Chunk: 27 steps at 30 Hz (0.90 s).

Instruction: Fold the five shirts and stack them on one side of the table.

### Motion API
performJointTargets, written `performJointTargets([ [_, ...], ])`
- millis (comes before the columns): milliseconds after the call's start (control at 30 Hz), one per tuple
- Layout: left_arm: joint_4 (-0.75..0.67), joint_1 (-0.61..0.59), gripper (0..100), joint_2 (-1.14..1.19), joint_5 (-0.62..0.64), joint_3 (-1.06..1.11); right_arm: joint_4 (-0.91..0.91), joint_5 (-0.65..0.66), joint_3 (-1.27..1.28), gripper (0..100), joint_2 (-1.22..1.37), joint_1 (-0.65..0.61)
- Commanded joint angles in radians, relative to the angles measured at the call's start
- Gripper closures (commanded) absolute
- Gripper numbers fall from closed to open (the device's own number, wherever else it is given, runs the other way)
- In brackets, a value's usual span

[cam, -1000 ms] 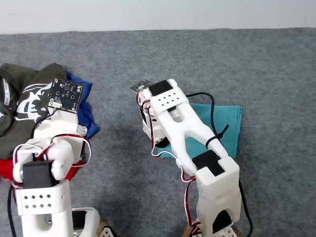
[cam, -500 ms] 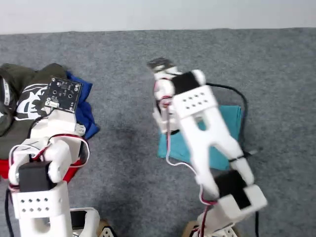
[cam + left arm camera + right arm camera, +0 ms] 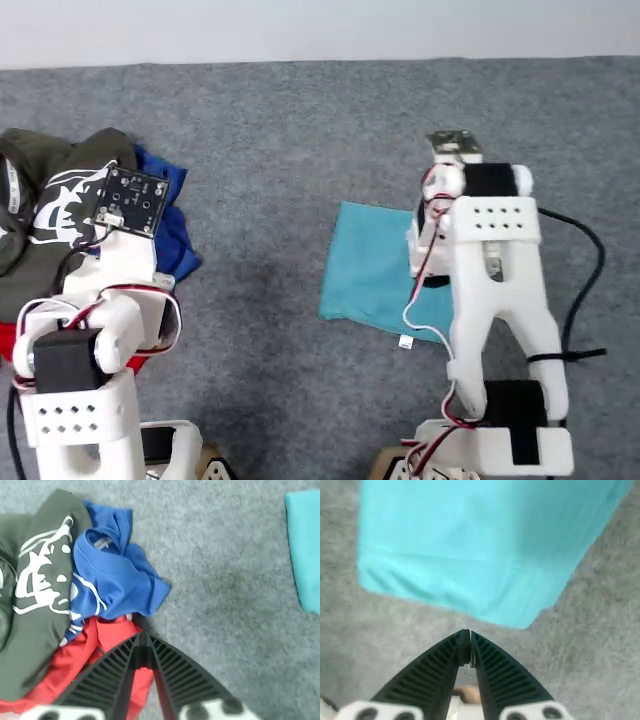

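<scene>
At nine o'clock, the left gripper (image 3: 142, 639), clenched empty like the right gripper (image 3: 466, 636), should open and pinch the crumpled blue cotton shirt (image 3: 115, 575) by its collar.

White plastic arms (image 3: 495, 270) carry black servos (image 3: 497, 180), red-and-white wires (image 3: 426, 262), and black ribbed end effectors (image 3: 143, 640) (image 3: 466, 635).
</scene>
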Motion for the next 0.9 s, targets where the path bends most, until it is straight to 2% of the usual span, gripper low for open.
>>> performJointTargets([
  [0, 0.021, -0.005, 100, -0.018, -0.005, -0.045, -0.12, 0.032, 0.025, 98.8, -0.051, 0.054],
  [167, 0.012, -0.005, 100, -0.017, -0.009, -0.045, -0.275, 0.034, 0.109, 97.3, -0.048, 0.125],
  [400, -0.011, -0.005, 100, -0.017, -0.011, 0.01, -0.291, 0.032, 0.117, 75.2, 0.067, 0.177],
  [633, -0.101, -0.005, 100, -0.017, -0.011, 0.137, -0.302, 0.037, 0.075, 74.7, 0.156, 0.176],
  [867, -0.15, 0.0, 100, -0.017, -0.011, 0.166, -0.295, 0.037, -0.104, 74.6, 0.371, 0.177],
])
